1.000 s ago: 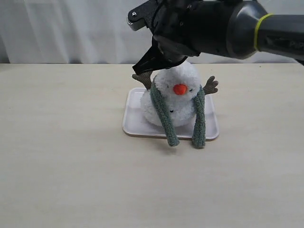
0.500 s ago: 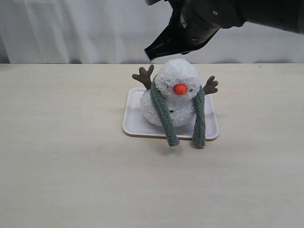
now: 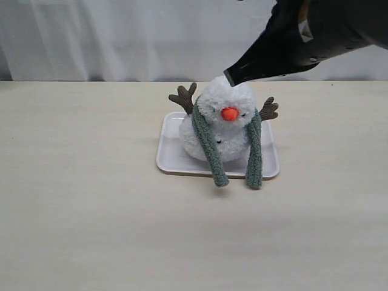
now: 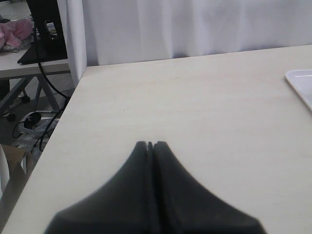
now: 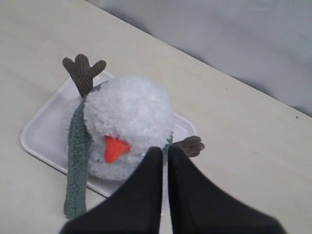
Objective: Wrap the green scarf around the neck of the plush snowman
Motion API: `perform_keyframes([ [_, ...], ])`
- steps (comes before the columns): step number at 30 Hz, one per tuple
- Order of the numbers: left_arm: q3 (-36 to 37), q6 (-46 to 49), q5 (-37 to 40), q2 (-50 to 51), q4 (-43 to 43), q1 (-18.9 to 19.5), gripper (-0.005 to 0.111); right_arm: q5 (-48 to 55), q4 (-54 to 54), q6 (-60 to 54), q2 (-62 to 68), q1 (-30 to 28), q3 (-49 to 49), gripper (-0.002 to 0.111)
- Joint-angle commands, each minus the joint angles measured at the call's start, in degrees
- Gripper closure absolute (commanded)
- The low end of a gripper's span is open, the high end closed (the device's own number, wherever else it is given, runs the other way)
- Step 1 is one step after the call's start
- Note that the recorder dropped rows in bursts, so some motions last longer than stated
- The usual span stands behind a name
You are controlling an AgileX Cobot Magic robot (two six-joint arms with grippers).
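The plush snowman (image 3: 222, 124) sits on a white tray (image 3: 171, 154), its orange nose toward the exterior camera. The green scarf (image 3: 208, 145) lies round the back of its neck, and both ends hang down the front past the tray's near rim. My right gripper (image 3: 229, 76) is shut and empty, just above the snowman's head and to its right; the right wrist view looks down on the snowman (image 5: 127, 122) and scarf (image 5: 77, 161) past the gripper (image 5: 163, 150). My left gripper (image 4: 150, 144) is shut and empty over bare table, out of the exterior view.
The tray's corner (image 4: 300, 83) shows at the edge of the left wrist view. In that view the table's edge (image 4: 58, 122) drops off to a floor with cables. A white curtain (image 3: 109, 36) hangs behind the table.
The right arm has drawn up and to the right, away from the snowman's head. The scarf and the snowman stay as they were.
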Motion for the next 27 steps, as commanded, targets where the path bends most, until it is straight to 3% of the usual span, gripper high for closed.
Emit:
perform_keyframes([
  [1,0.2,0.0,-0.9,-0.1,-0.1,0.0,0.107,-0.9,0.1,0.4,-6.5,0.0,4.3,0.104],
  [18,0.2,0.0,-0.7,-0.1,-0.1,0.0,0.107,-2.4,3.8,2.1,-34.3,0.0,24.2,0.104],
  [27,0.2,0.0,-0.7,-0.1,-0.1,0.0,0.107,0.6,6.6,2.1,-50.1,0.0,28.0,0.104],
])
